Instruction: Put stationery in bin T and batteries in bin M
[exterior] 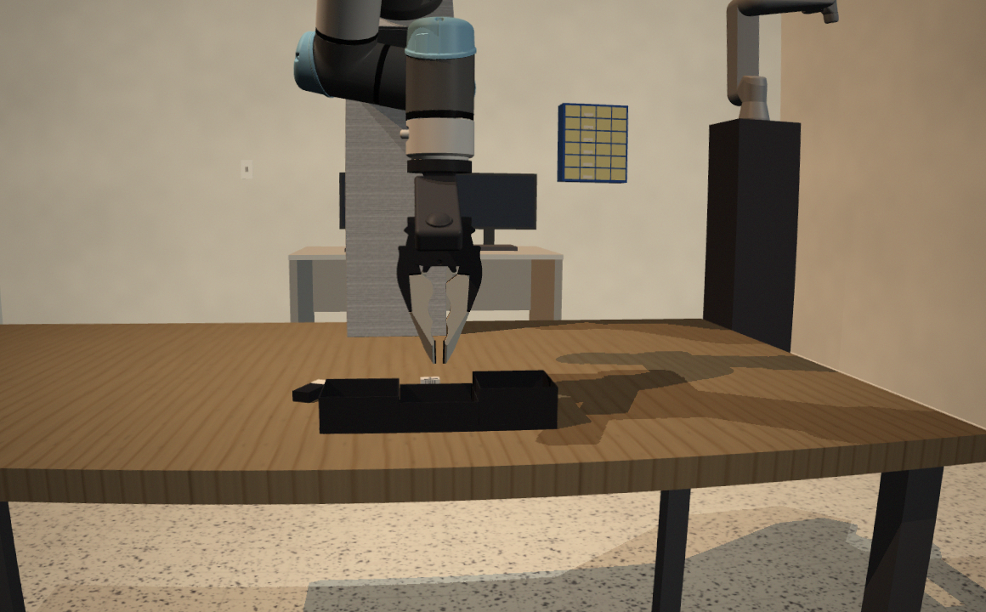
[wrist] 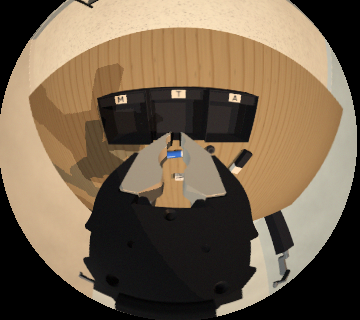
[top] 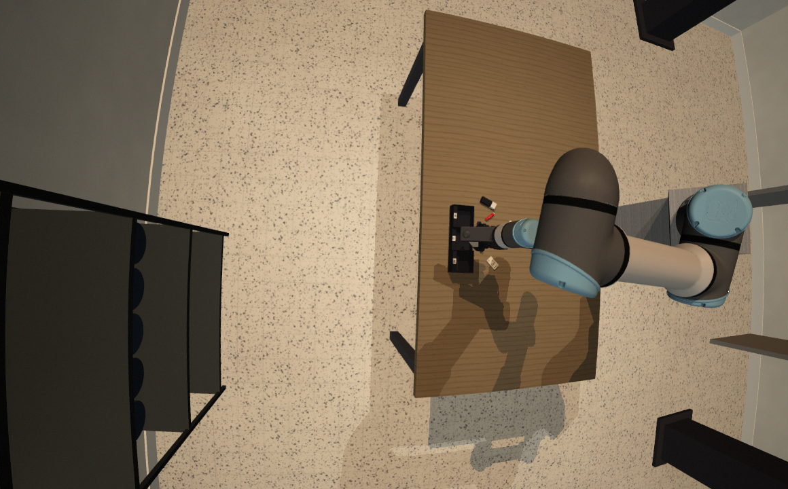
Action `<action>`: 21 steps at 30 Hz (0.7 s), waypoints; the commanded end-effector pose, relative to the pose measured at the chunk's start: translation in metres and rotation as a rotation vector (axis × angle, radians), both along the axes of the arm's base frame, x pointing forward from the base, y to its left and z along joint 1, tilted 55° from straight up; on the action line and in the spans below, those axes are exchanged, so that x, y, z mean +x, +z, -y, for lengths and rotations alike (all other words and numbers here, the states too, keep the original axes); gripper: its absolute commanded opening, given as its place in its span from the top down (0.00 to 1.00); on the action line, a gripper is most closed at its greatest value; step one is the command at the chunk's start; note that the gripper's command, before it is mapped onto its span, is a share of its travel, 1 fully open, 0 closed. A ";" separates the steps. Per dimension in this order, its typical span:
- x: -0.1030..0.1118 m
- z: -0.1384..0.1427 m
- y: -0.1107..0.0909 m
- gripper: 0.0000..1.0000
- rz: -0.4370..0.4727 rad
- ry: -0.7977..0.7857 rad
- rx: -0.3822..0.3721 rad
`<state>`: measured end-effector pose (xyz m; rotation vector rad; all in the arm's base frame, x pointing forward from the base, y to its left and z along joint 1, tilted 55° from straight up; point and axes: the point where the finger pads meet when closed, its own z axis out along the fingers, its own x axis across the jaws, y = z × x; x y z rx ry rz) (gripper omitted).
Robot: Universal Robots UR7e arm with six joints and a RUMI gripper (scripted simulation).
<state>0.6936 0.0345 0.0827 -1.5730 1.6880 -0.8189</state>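
Observation:
My gripper [exterior: 439, 352] [wrist: 176, 133] is shut, a thin gap between its tips, with nothing in it; it hangs above and behind the T bin [exterior: 438, 415]. The M bin [exterior: 515, 408] and T bin stand upright side by side. A blue cylinder [wrist: 175, 154] lies behind the T bin, seen between the jaws. A small white piece [wrist: 178, 176] lies nearer the arm. A red piece [top: 489, 216] and a black-and-white block [top: 488, 203] [wrist: 242, 161] lie behind the A end. A whitish printed block [top: 492, 263] lies behind the M bin. The jaws hide the red piece and printed block in the wrist view.
The black A bin [exterior: 359, 415] adjoins the T bin on the side away from M. A small dark round thing [wrist: 210, 149], unclear, shows beside the right jaw. The wooden table [top: 500, 91] carries everything; its front edge runs near the bins.

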 end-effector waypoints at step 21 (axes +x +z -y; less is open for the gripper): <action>0.034 0.000 -0.023 0.96 0.002 -0.001 0.000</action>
